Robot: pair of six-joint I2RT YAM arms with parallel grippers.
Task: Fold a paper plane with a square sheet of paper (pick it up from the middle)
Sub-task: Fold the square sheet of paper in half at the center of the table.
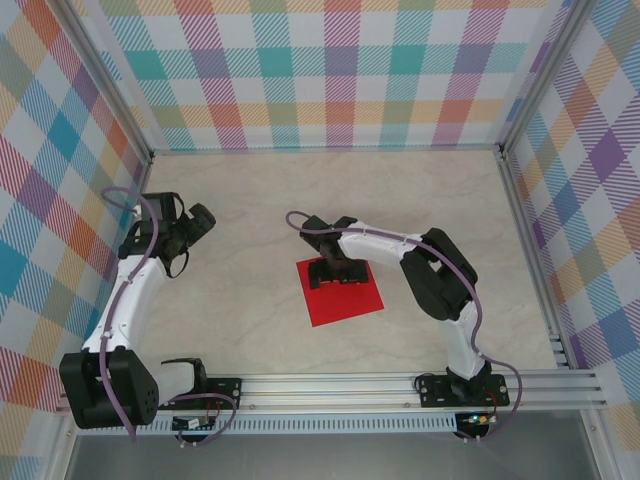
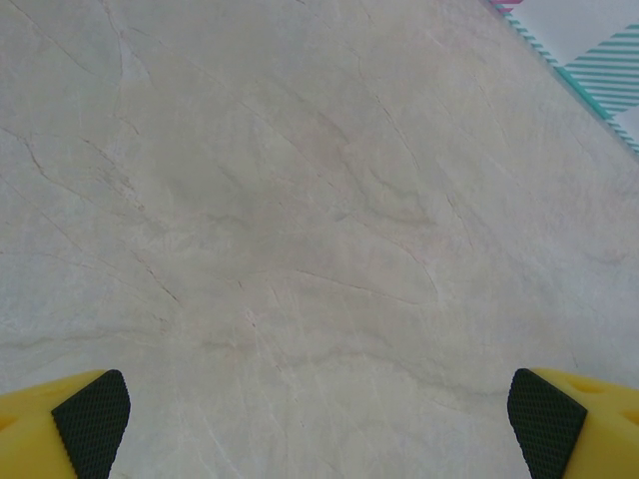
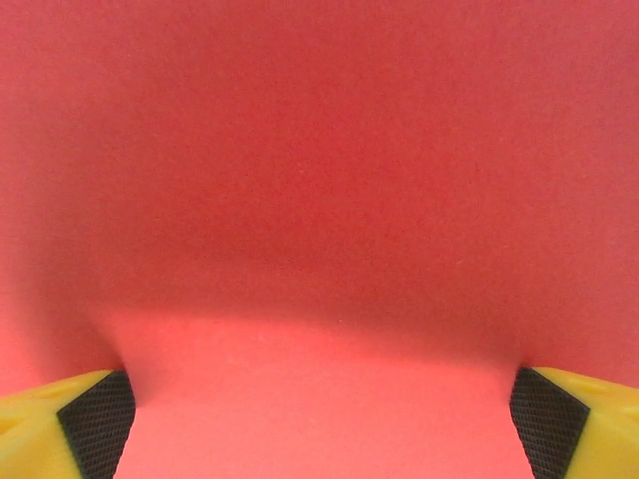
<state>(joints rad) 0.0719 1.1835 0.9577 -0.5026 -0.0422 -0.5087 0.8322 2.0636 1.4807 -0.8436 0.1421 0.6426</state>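
Observation:
The square sheet of paper is bright red and lies flat on the table near the middle. My right gripper hangs over its far half, pointing down, jaws wide open. In the right wrist view the red paper spreads under the open right gripper, and both yellow fingertips with black pads stand far apart with nothing between them. My left gripper is at the left side of the table, well away from the paper. In the left wrist view it is open above bare tabletop.
The pale marble-look table is walled in by chequered panels at the back and sides. A metal rail runs along the near edge by the arm bases. A strip of the panel shows at the top right of the left wrist view.

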